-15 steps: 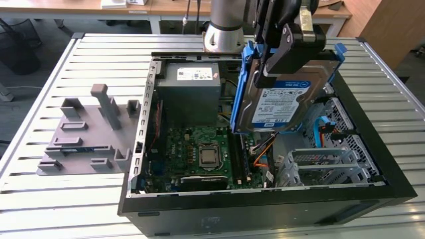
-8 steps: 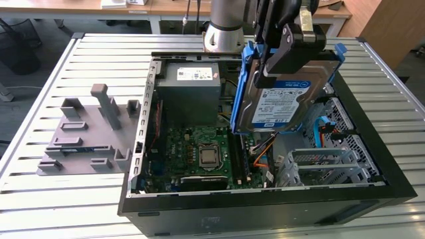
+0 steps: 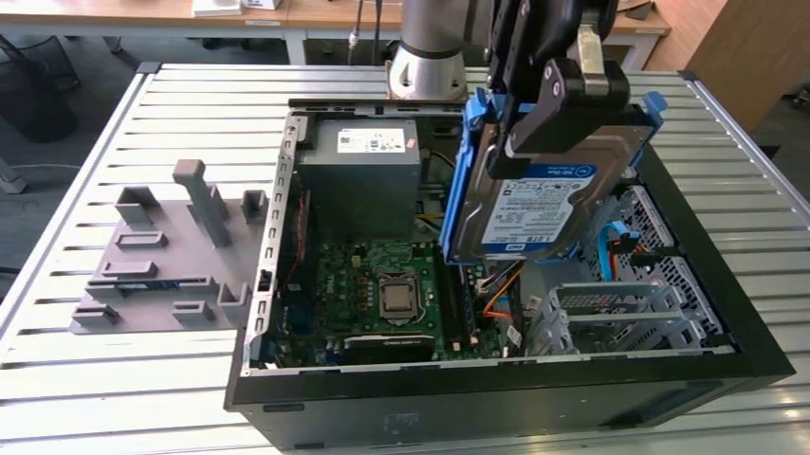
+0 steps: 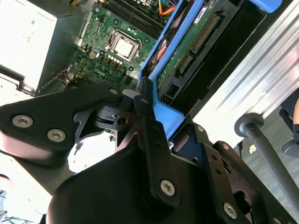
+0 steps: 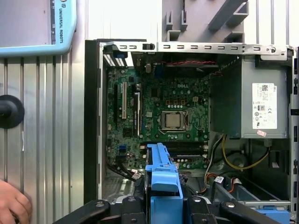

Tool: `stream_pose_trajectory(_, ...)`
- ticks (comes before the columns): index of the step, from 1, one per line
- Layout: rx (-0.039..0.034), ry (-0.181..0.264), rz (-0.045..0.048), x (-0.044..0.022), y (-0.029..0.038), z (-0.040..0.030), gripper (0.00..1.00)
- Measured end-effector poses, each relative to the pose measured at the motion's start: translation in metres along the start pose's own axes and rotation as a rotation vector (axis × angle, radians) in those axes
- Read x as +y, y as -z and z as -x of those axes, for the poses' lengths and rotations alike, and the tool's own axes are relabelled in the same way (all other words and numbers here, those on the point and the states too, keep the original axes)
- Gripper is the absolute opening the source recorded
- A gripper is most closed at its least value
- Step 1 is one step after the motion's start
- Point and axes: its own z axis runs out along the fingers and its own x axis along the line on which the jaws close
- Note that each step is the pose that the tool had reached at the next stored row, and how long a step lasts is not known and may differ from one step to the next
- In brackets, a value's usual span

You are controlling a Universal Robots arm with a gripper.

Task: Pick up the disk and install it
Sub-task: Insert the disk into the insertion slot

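One disk [image 3: 544,204], one computer case [image 3: 506,391], one grey rack [image 3: 165,275].

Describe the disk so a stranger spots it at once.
Start at the open black computer case. Above its drive-bay side the tool holds a flat silver disk. Unlike the grey power-supply box, it has blue rails and a white-and-blue label.
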Motion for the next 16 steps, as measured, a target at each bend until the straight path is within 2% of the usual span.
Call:
stream_pose_trajectory(3,0.0001,0.000,-0.0038,0.0000,-0.0001,-0.0033,0.36)
stream_pose_trajectory(5,0.0001,0.000,-0.0138,-0.0001,-0.0002,-0.0035,0.36)
stream_pose_trajectory(7,-0.0001,0.001,-0.0189,-0.0004,-0.0012,-0.0038,0.36)
stream_pose_trajectory(16,0.0001,0.000,-0.0190,-0.0092,-0.0082,-0.0126,0.36)
